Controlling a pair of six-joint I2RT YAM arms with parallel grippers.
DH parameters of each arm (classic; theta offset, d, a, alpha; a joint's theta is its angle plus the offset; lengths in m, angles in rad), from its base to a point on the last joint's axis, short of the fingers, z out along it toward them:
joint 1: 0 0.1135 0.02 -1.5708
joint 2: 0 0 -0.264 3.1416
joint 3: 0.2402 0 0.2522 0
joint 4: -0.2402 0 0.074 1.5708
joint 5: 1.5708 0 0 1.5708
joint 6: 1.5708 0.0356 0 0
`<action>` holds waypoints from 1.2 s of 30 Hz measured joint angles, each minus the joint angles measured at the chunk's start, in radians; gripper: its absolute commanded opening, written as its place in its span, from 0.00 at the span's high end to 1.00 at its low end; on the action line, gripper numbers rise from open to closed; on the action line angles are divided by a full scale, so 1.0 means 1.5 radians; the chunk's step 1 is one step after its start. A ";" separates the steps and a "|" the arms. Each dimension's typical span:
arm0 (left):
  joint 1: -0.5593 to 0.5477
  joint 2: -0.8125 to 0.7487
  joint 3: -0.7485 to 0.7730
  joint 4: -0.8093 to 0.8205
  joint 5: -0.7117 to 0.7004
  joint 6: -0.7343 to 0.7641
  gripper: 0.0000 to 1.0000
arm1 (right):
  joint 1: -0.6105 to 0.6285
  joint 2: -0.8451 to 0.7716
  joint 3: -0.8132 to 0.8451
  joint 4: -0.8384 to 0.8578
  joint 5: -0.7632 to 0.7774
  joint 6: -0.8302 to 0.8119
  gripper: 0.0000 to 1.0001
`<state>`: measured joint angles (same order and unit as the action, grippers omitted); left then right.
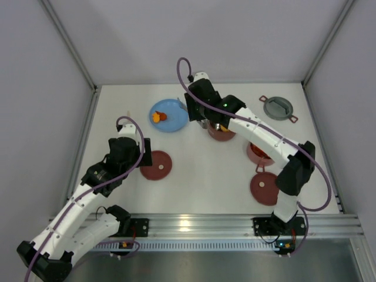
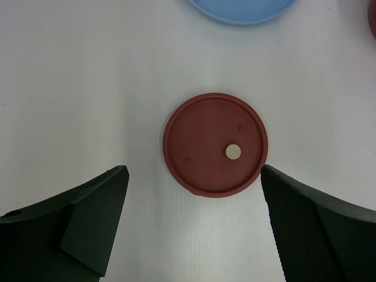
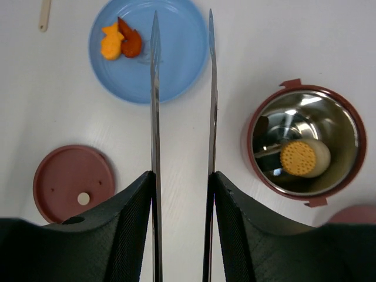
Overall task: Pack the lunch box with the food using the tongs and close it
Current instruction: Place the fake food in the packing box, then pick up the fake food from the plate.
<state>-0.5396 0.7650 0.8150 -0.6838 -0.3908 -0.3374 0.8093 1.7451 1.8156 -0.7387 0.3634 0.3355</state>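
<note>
Right gripper [image 3: 183,179]: partly closed on the tongs [image 3: 155,106], with one black finger pressed against the outside of each silver arm.
Tongs: the two slim arms run nearly parallel with a narrow gap between them, and their tips reach out over the right half of the blue plate [image 3: 176,76].
Food: an orange fish-shaped piece [image 3: 111,42] and a red-brown piece [image 3: 130,42] lie touching on the plate's left side. A chunky piece with a bumpy yellow end, like corn, sits inside the open bowl [image 3: 335,120].
Open bowl: dark red with a shiny steel inside, standing on the white table [image 1: 200,176] just right of the tongs.
Left gripper [image 2: 194,171]: spread wide and holding nothing, it hangs above a flat dark-red lid [image 2: 215,144].
Other lunch box parts: a second bowl [image 1: 258,154] and a second lid [image 1: 264,188] lie under the right arm. The grey two-eared cover [image 1: 278,108] lies well apart at the far right.
</note>
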 measured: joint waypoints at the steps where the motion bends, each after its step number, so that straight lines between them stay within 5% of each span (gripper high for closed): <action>1: 0.000 0.001 0.000 0.000 0.000 0.000 0.01 | 0.000 0.022 0.014 0.002 -0.015 -0.003 0.56; 13: 0.000 0.007 0.000 0.000 -0.003 0.000 0.01 | 0.000 0.209 0.123 0.014 -0.116 -0.032 0.57; 36: 0.000 0.010 0.000 0.000 -0.007 0.000 0.01 | 0.000 0.324 0.200 0.041 -0.156 -0.032 0.56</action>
<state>-0.5396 0.7795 0.8150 -0.6838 -0.4019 -0.3378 0.8097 2.2314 2.1162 -0.6765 0.1295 0.2882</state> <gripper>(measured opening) 0.990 0.442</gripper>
